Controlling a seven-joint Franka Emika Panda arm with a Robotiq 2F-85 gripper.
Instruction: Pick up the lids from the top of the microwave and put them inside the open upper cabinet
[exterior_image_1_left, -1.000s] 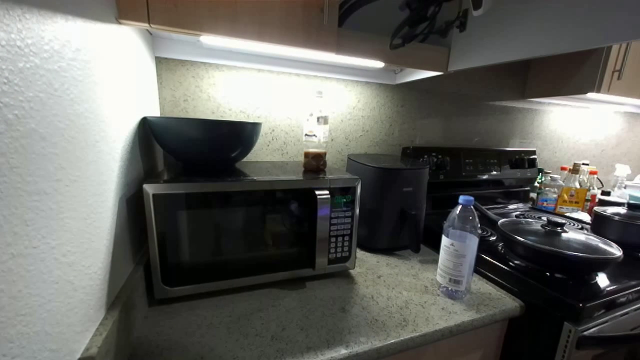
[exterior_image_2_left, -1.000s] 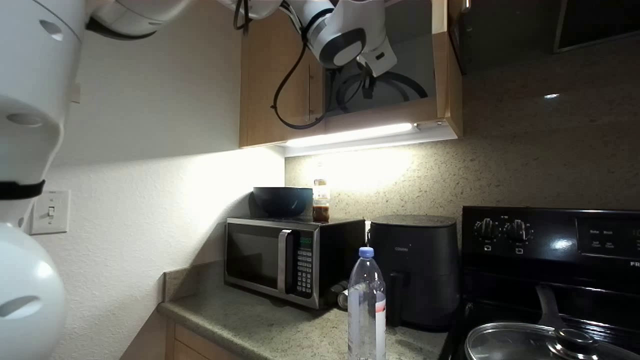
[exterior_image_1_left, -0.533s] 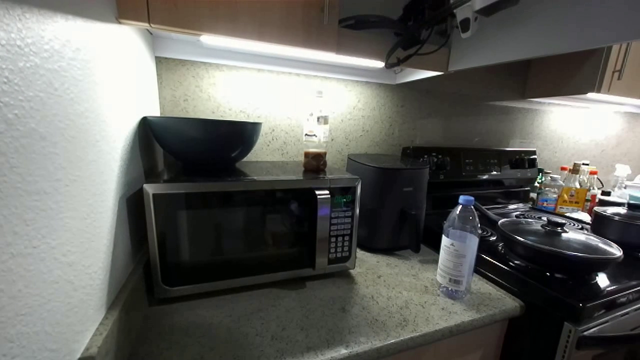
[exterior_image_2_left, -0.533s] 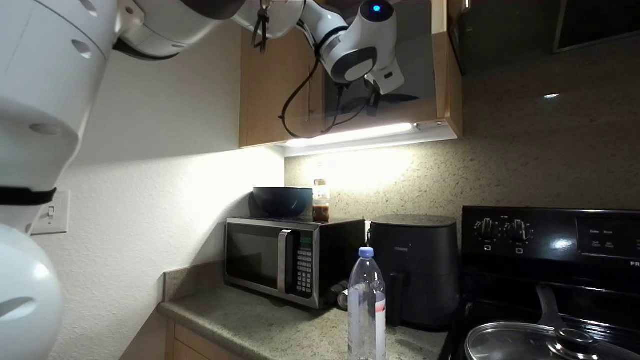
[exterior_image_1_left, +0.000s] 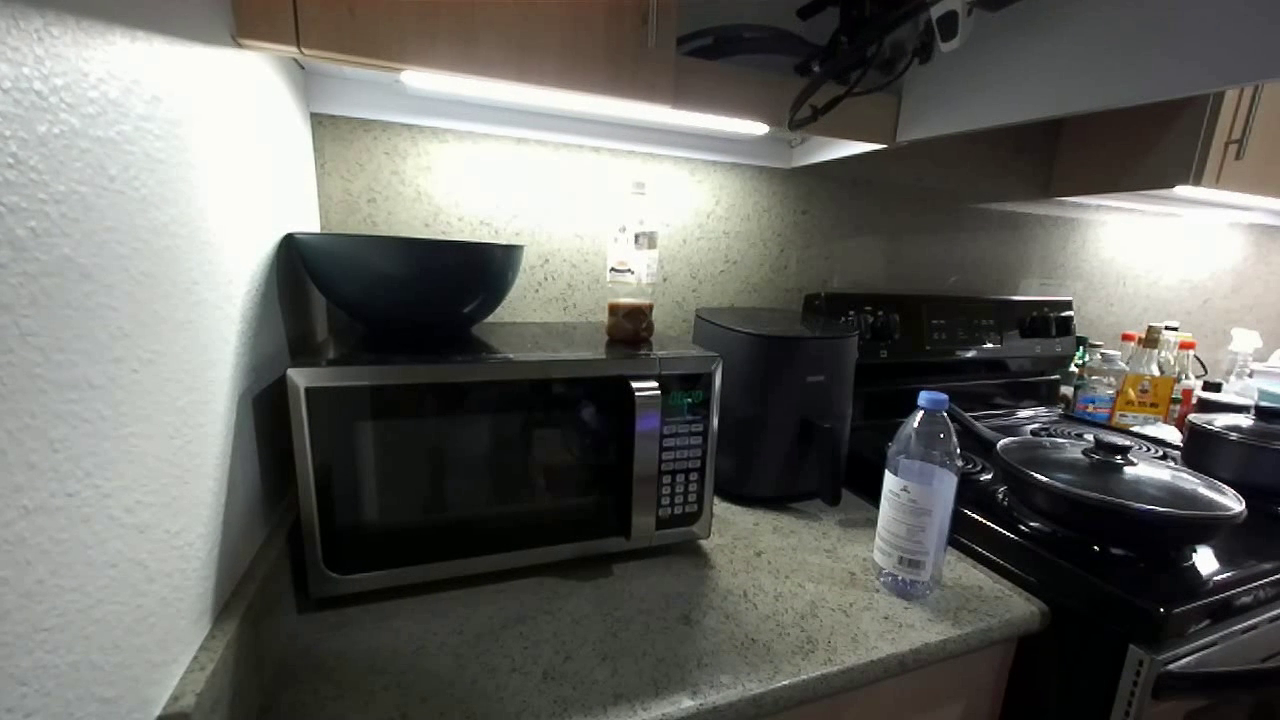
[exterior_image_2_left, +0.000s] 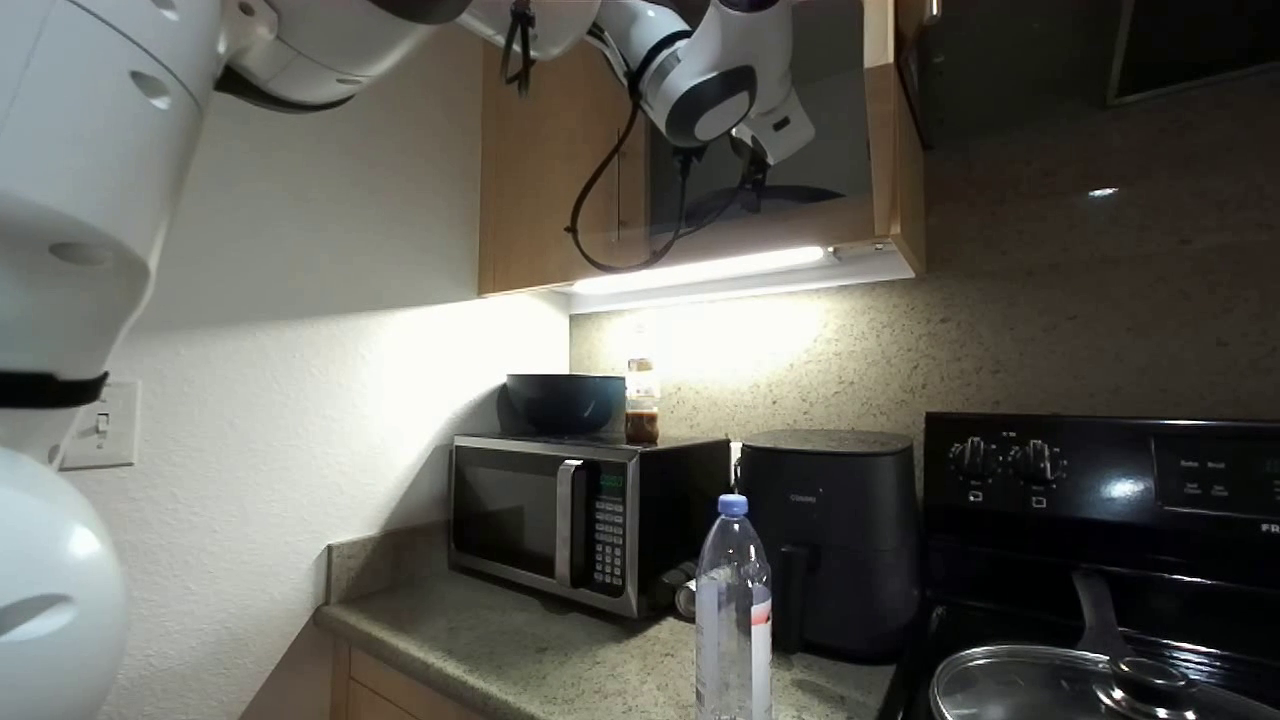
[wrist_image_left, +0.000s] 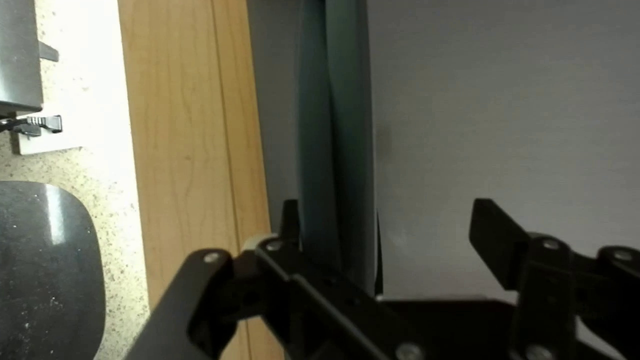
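The lids (wrist_image_left: 350, 125) appear edge-on in the wrist view as two dark blue-green bands inside the upper cabinet (wrist_image_left: 185, 125), behind its light wood front edge. My gripper (wrist_image_left: 385, 215) is open around them: they lie close by the left finger, while the right finger (wrist_image_left: 500, 240) stands well apart from them. Whether the left finger touches them I cannot tell. In both exterior views a dark flat lid (exterior_image_2_left: 800, 193) shows low in the cabinet opening, partly hidden by the cabinet edge. The silver microwave (exterior_image_1_left: 480, 460) stands on the counter below.
On the microwave sit a dark bowl (exterior_image_1_left: 410, 280) and a bottle with brown liquid (exterior_image_1_left: 630, 320). A black air fryer (exterior_image_1_left: 780, 400) and a clear bottle with a blue cap (exterior_image_1_left: 915, 510) are right of it. A closed cabinet door (exterior_image_2_left: 560, 180) flanks the opening.
The arm has come down and then risen slightly, shifting right in an exterior view. The lid has gone from tilted to lying lower and flatter, and the jaws have parted.
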